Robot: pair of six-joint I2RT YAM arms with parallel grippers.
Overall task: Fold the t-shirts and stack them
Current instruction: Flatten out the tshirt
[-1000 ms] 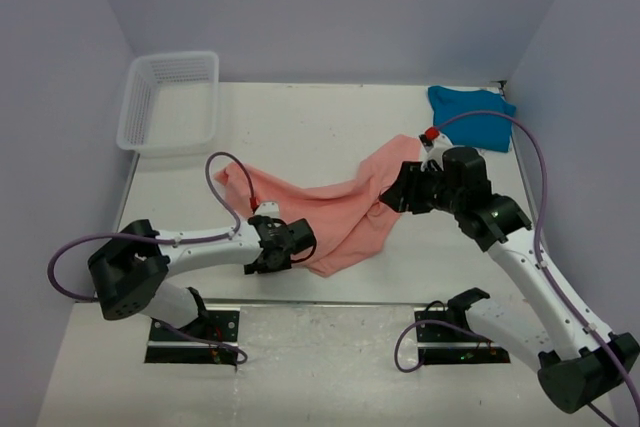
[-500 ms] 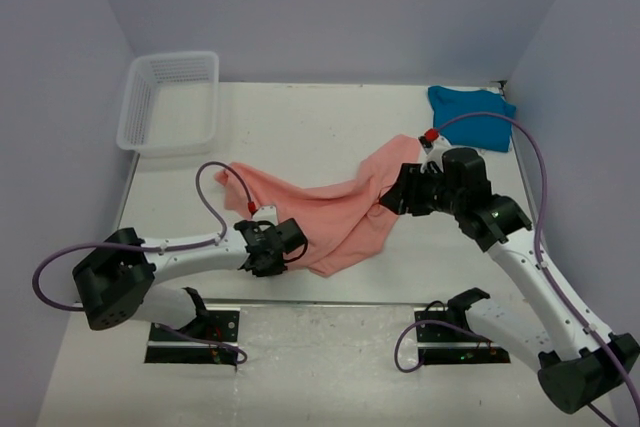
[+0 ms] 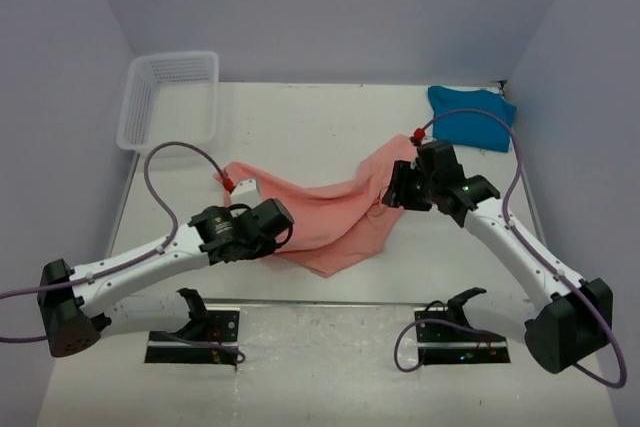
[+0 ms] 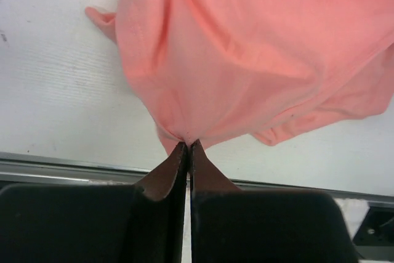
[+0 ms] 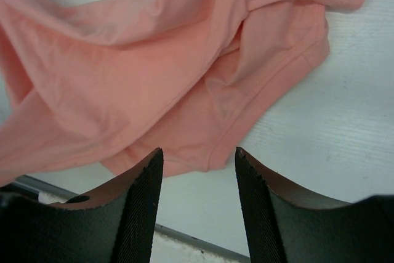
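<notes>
Between the closed tips of the left hand [image 4: 188,146] sits a pinched fold of the salmon-pink t-shirt [image 4: 246,47]. The right hand [image 5: 198,155] hovers half open over its hem, gripping nothing; the teal-blue t-shirt [image 3: 470,119] lies beyond.

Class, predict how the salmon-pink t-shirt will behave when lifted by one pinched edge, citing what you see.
Probably floppy: the salmon-pink t-shirt lies in loose folds and gathers to a point where the left tool pinches it. Probably thin and light, since the tool closes almost fully on it. Likely to drape and drag, not roll.
</notes>
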